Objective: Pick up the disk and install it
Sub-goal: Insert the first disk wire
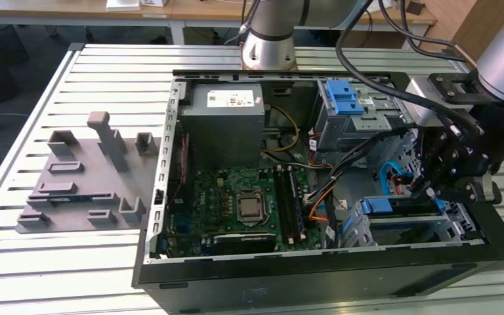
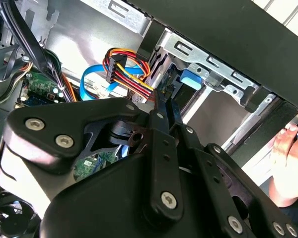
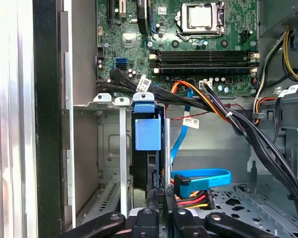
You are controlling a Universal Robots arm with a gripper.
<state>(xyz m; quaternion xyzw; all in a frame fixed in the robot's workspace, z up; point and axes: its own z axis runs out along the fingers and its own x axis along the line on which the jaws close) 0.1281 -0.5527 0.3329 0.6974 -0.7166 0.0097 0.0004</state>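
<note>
The disk (image 3: 148, 144) stands on edge in the drive cage (image 3: 120, 148) of the open computer case (image 1: 182, 164), its blue bracket (image 3: 147, 130) showing at the cage mouth; in the exterior view that cage sits in the case corner farthest from the grey plastic stand (image 1: 81, 180). The gripper (image 3: 161, 196) is right at the disk's near edge, its black fingers (image 2: 161, 116) drawn close together around that thin edge, apparently pinching it. Just beside the disk hang a blue data cable (image 3: 201, 177) and a bundle of red, yellow and black power wires (image 2: 129, 74). Beyond the cage lies the green motherboard (image 3: 188, 49). A person's hand (image 2: 290, 163) rests outside the case wall. The case lies on a slatted metal desk (image 1: 50, 262).
</note>
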